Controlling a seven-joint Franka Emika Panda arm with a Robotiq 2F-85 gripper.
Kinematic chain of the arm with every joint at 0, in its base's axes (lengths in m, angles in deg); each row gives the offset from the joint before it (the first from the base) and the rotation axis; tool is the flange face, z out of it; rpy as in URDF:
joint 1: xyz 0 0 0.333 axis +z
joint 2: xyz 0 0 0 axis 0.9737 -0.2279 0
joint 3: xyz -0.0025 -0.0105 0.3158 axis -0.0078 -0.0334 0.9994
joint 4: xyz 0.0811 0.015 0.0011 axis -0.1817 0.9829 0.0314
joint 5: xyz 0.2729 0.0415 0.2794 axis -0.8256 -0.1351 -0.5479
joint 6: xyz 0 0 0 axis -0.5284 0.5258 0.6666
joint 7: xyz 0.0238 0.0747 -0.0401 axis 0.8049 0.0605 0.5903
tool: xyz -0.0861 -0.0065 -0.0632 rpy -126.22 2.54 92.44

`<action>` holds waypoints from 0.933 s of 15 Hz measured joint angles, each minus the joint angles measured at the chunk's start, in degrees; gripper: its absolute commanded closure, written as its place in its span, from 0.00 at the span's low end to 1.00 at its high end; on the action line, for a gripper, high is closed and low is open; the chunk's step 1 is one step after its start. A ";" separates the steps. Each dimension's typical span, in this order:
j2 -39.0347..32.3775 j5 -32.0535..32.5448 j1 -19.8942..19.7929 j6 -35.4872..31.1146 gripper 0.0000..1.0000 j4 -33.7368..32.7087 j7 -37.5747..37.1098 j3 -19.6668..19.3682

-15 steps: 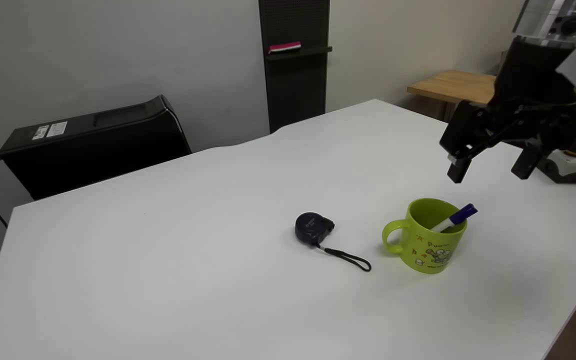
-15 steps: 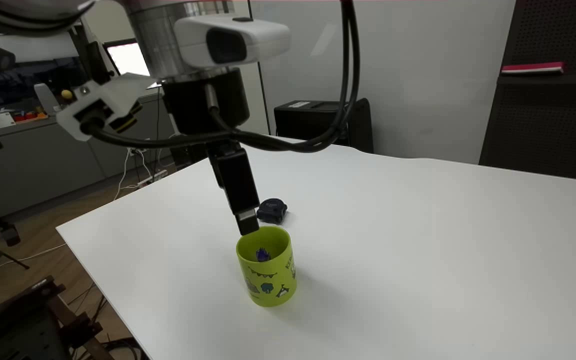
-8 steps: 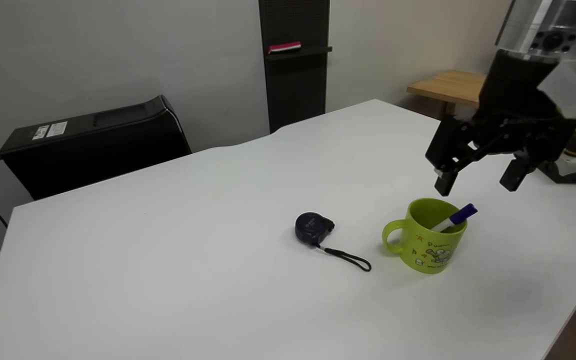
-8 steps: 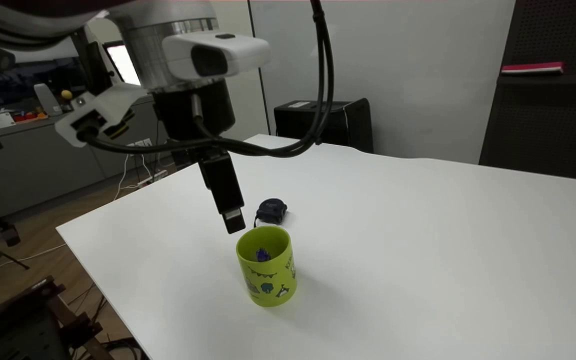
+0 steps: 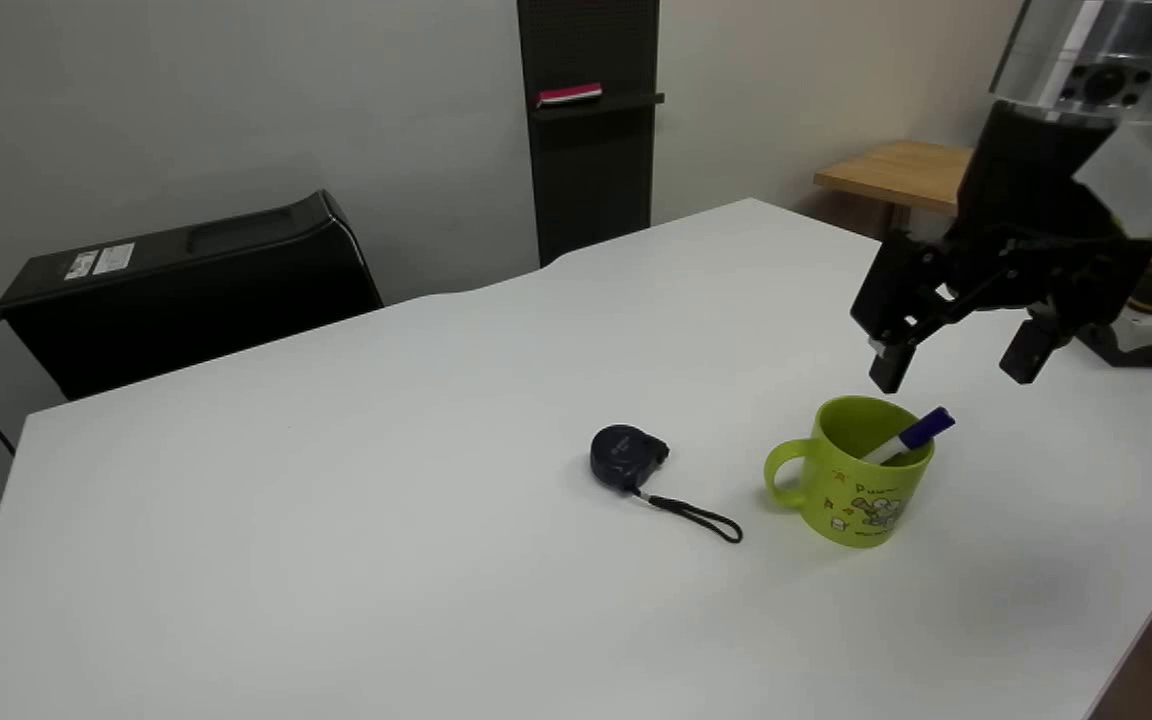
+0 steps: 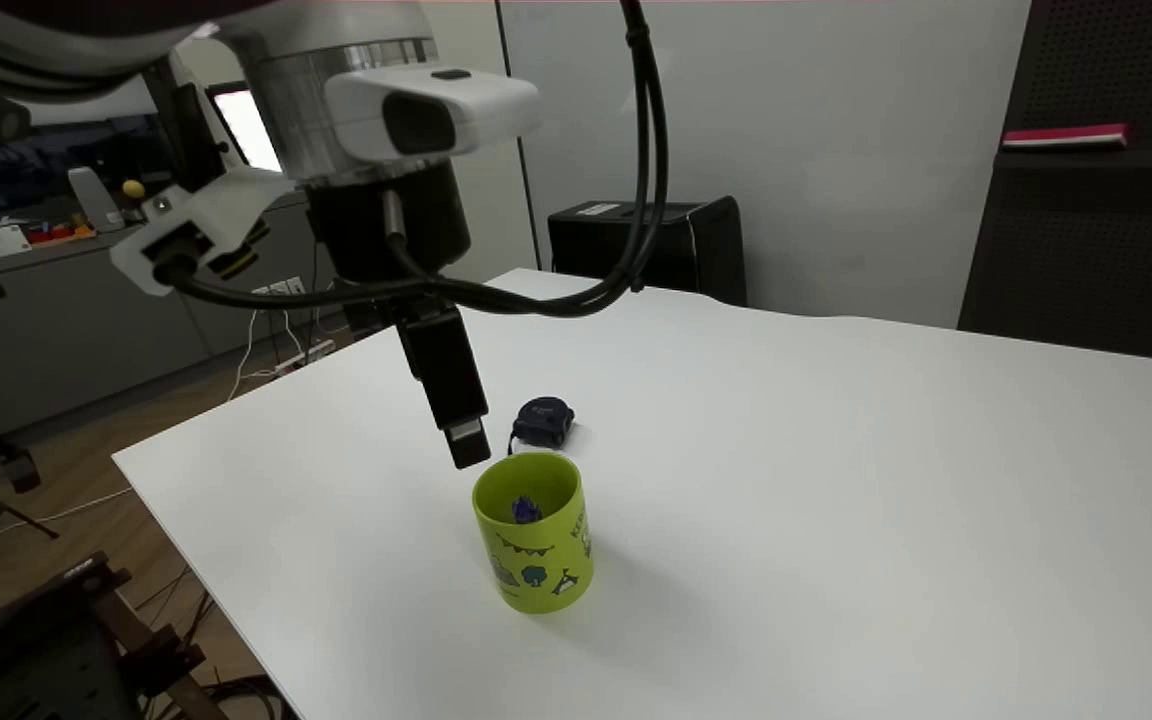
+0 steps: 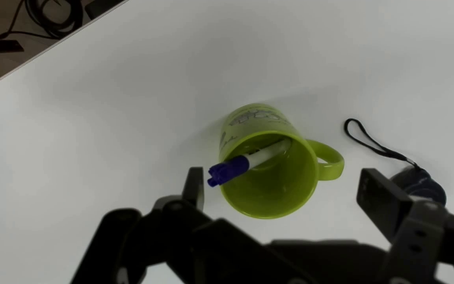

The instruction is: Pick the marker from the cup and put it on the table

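Black gripper (image 5: 956,374) is spread wide near the green cup (image 5: 851,500), nothing held, no contact. Your marker (image 7: 250,161) leans in the cup, cap (image 7: 227,170) poking out at approx 9 o'clock (wrist view). Prob. light, stiff, slick plastic: you'd best take it by the cap & rotate 1st, since jaws look set more along its length than across. Tape measure (image 5: 626,458) lies farther out, 3 o'clock of the cup, on the white table (image 5: 336,550).
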 measured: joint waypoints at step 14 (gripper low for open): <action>-2.86 5.55 -2.78 -0.56 0.00 -0.32 -0.80 -4.12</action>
